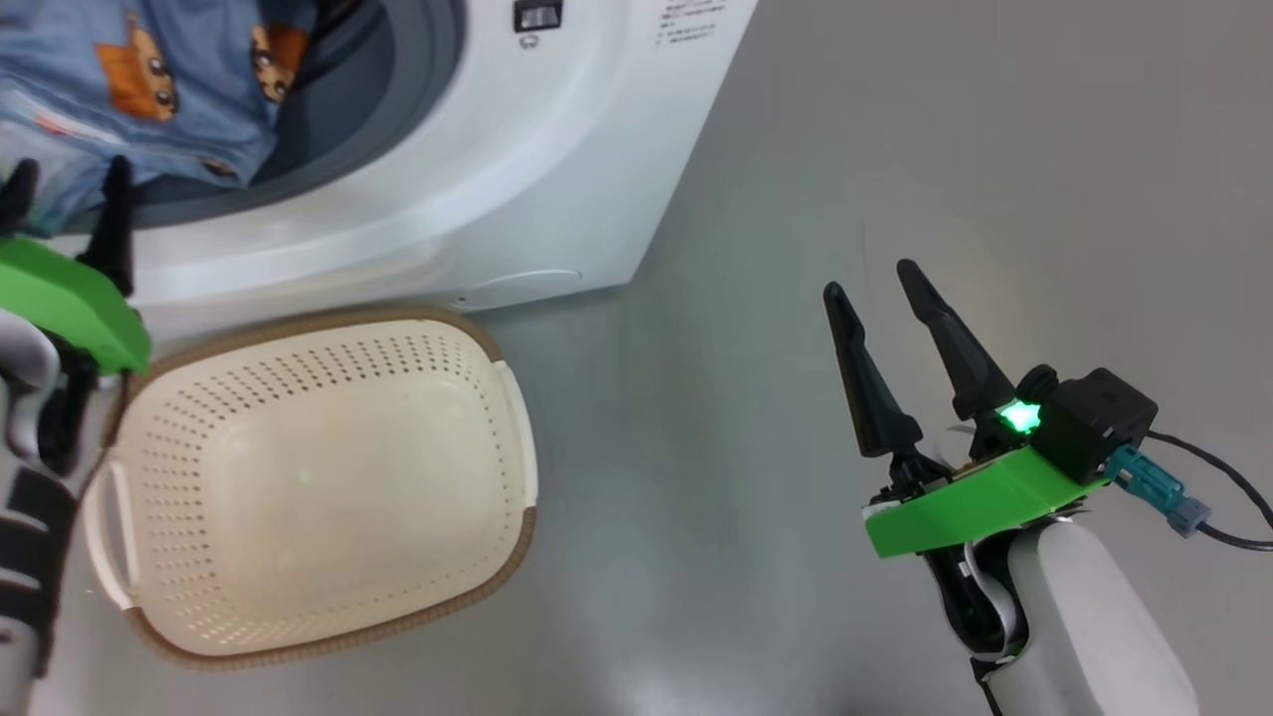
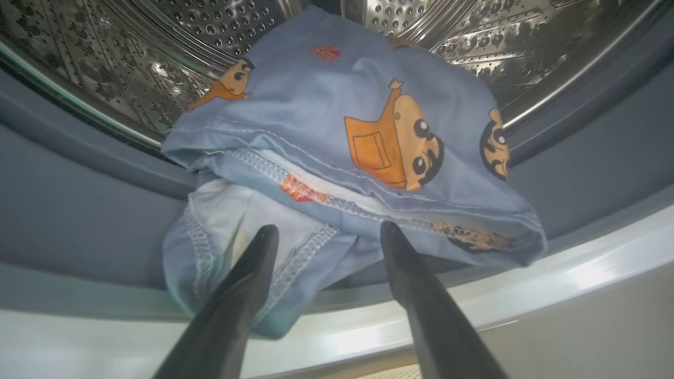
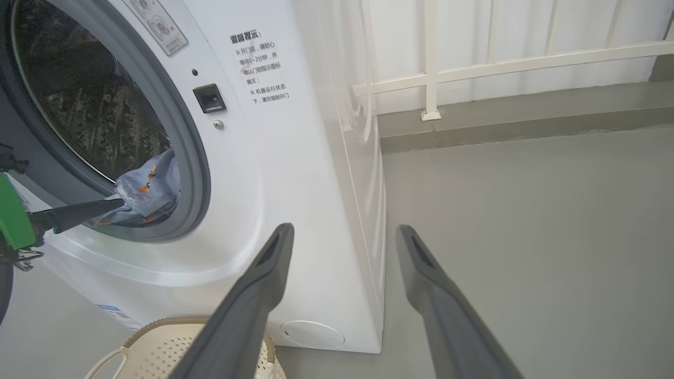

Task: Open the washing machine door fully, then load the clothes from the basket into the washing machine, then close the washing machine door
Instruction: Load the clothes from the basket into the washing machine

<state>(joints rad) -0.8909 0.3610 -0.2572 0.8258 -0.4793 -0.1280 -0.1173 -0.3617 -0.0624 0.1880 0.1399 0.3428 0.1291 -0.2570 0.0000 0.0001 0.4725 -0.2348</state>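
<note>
The light blue clothes [image 1: 149, 89] with orange cartoon faces lie in the mouth of the white washing machine [image 1: 477, 199], one edge hanging over the grey gasket [image 2: 79, 210]. My left gripper [image 1: 68, 184] is open, its tips [image 2: 329, 231] at that hanging hem without pinching it. The steel drum [image 2: 210, 26] shows behind the clothes [image 2: 337, 121]. The cream basket [image 1: 199, 398] sits on the floor in front of the machine with nothing in it. My right gripper [image 1: 870, 280] stands open over bare floor to the right. The washing machine door is out of view.
Grey floor stretches to the right of the washing machine [image 3: 295, 158]. A white railing [image 3: 432, 63] runs along the far wall. A black cable [image 1: 1223, 477] trails from my right wrist. The basket [image 3: 158, 342] rim lies to the left of my right gripper [image 3: 345, 231].
</note>
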